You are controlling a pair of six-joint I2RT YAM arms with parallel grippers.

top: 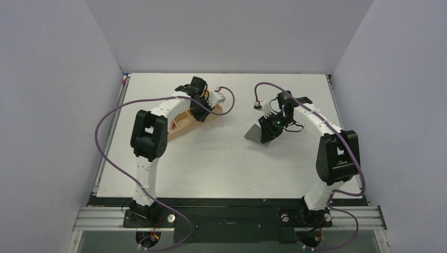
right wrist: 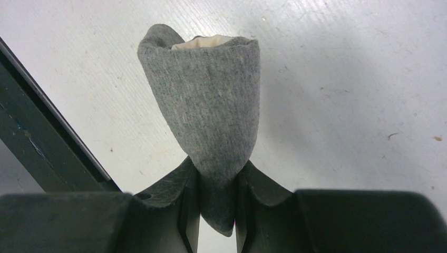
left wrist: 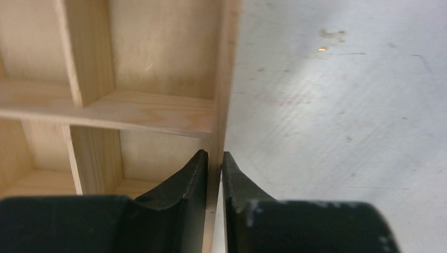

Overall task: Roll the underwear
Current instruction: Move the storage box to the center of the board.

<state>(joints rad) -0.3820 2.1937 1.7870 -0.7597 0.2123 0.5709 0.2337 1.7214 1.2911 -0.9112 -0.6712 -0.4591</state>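
The underwear (right wrist: 211, 110) is a dark grey fabric piece with a pale beige strip (right wrist: 203, 42) at its far end. My right gripper (right wrist: 217, 182) is shut on its near corner, and it hangs from the jaws above the white table. In the top view the underwear (top: 259, 134) shows as a grey flap under my right gripper (top: 274, 125), right of centre. My left gripper (left wrist: 214, 163) is shut on the side wall of a wooden box (left wrist: 224, 79), one finger inside and one outside. In the top view my left gripper (top: 199, 108) is over the wooden box (top: 184, 122).
The wooden box has several compartments split by dividers (left wrist: 105, 108). A dark rail (right wrist: 42, 126) crosses the left of the right wrist view. Grey walls enclose the table (top: 221, 163) on three sides. Purple cables loop off both arms.
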